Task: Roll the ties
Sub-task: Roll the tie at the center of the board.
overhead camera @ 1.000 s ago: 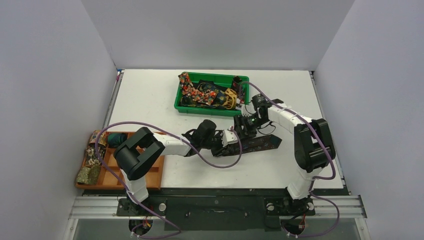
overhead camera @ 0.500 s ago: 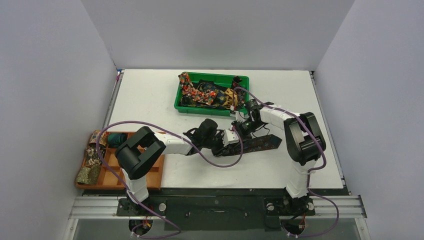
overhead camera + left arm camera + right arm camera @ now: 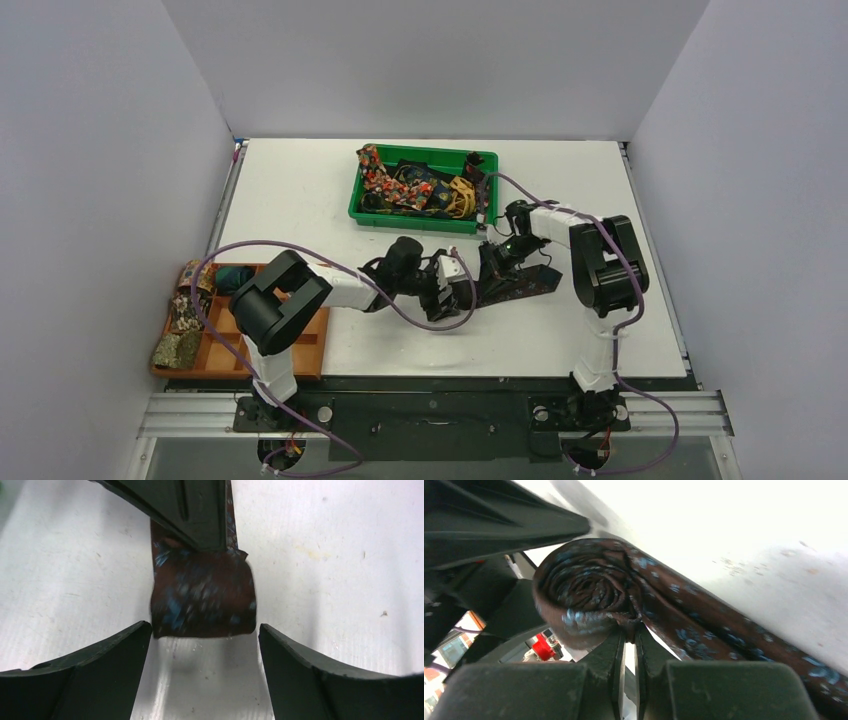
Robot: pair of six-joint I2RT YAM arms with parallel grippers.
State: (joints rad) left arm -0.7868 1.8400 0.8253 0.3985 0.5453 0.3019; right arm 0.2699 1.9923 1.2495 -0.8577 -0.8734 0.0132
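Observation:
A dark brown tie with blue flecks (image 3: 525, 284) lies on the white table (image 3: 300, 200), its near end wound into a coil (image 3: 584, 592). My right gripper (image 3: 629, 627) is shut on the coil's outer edge; in the top view it (image 3: 492, 268) is tilted over the tie. My left gripper (image 3: 202, 645) is open, its fingers either side of the coil (image 3: 202, 597) without touching it, just left of the right gripper in the top view (image 3: 452, 283). More ties, red floral and yellow, lie tangled in the green bin (image 3: 480, 160).
An orange compartment tray (image 3: 310, 345) at the left front edge holds several rolled ties (image 3: 180, 310). Purple cables (image 3: 300, 252) loop over both arms. Grey walls enclose the table on three sides.
The right gripper has swung down and rotated, winding the tie's end further. The left gripper has opened wider. The tie's free length has shortened.

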